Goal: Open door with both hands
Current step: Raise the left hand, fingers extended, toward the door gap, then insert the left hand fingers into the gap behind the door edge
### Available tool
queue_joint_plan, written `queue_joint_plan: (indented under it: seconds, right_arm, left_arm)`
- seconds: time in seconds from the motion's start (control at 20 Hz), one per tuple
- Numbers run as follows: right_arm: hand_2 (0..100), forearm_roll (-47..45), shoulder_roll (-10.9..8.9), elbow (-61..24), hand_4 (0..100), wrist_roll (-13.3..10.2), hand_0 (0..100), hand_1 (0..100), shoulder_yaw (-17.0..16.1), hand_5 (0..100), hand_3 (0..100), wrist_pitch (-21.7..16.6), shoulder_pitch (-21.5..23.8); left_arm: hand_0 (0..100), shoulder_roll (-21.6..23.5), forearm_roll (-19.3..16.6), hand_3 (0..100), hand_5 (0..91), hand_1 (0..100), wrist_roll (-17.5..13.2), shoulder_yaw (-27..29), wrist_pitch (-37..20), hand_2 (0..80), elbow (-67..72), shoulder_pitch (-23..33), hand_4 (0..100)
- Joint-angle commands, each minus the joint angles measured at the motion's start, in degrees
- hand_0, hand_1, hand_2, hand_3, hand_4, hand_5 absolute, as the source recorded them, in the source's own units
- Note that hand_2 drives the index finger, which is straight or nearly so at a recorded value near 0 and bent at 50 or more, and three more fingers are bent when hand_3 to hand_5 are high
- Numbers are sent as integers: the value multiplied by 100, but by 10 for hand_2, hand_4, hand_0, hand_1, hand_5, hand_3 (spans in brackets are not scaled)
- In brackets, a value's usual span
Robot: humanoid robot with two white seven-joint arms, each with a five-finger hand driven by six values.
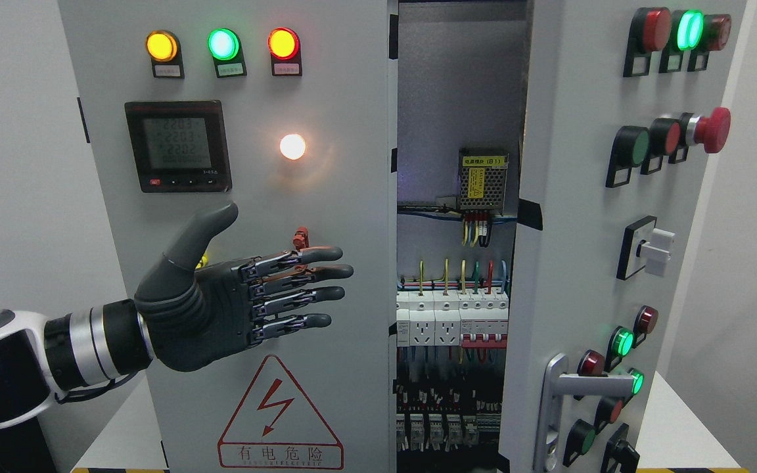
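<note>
Facing a grey electrical cabinet (326, 98) with two doors, the view comes from the robot's head. The left door (345, 217) fills the middle-left and looks closed or nearly so; the right door (569, 263) is swung partly open, so a tall gap between them shows wiring, a small power supply (482, 179) and rows of breakers (447, 318) inside. The left hand (234, 295) reaches in from the lower left, held flat in front of the left door with its four fingers (316, 272) stretched straight toward the gap and the thumb raised, gripping nothing. Whether it touches the door cannot be told. Above it sit three lit lamps (223, 44) and a digital meter (177, 146). A silver door handle (559, 407) shows low on the right door.
</note>
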Motion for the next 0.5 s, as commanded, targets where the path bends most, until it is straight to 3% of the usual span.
queue_joint_plan:
  seconds: [0.0,0.3,0.45]
  right_arm:
    - [0,62,0,-3,0,-1,0,0,0,0,0,4,0]
    - [0,62,0,-3,0,8,0,0,0,0,0,-5,0]
    - [0,62,0,-3,0,-1,0,0,0,0,0,4,-9]
  left_arm:
    - [0,-201,432,0,0,0,-31,-1239,-7,0,83,-833,42]
    - [0,-605,485,0,0,0,-31,-1265,-7,0,180,-1062,43]
    - [0,-1017,521,0,0,0,-40,-1257,-7,0,504,-1053,42]
